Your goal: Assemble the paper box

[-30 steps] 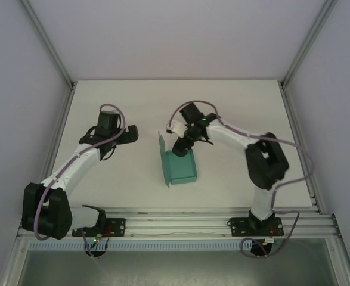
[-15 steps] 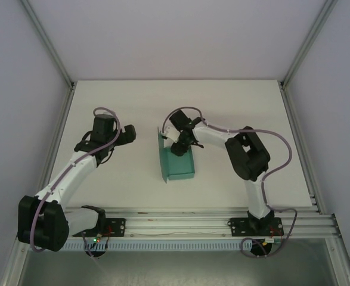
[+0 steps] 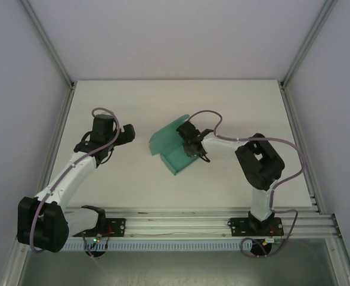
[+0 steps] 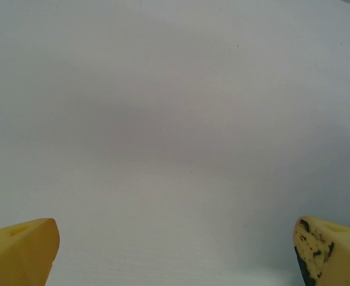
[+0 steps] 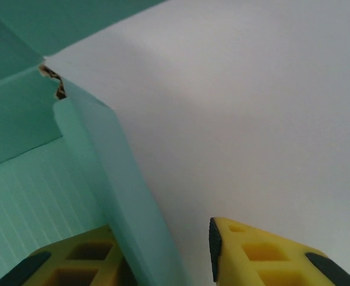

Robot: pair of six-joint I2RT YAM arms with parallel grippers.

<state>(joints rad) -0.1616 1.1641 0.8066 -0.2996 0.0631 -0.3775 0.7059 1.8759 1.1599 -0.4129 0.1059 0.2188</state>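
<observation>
The teal-green paper box point(image 3: 176, 159) lies mid-table as an open tray, turned at an angle, with its lid flap point(image 3: 166, 134) spread toward the far left. My right gripper point(image 3: 193, 146) is at the box's far right wall. In the right wrist view the gripper point(image 5: 163, 256) is open and straddles that upright wall point(image 5: 124, 202): one yellow finger point(image 5: 73, 262) is inside the box point(image 5: 25, 185) against the wall, and the other finger point(image 5: 264, 253) is outside with a gap. My left gripper point(image 3: 127, 134) hangs open over bare table, left of the box, with its fingers point(image 4: 19, 250) wide apart.
The white table point(image 3: 234, 107) is bounded by aluminium frame posts at both sides and a rail along the near edge point(image 3: 180, 217). Both arm bases sit on that rail. Purple cables loop over each arm.
The box has turned clockwise and its upright flap has dropped back toward the far left. My right gripper has shifted to the box's right wall. The left arm has barely moved.
</observation>
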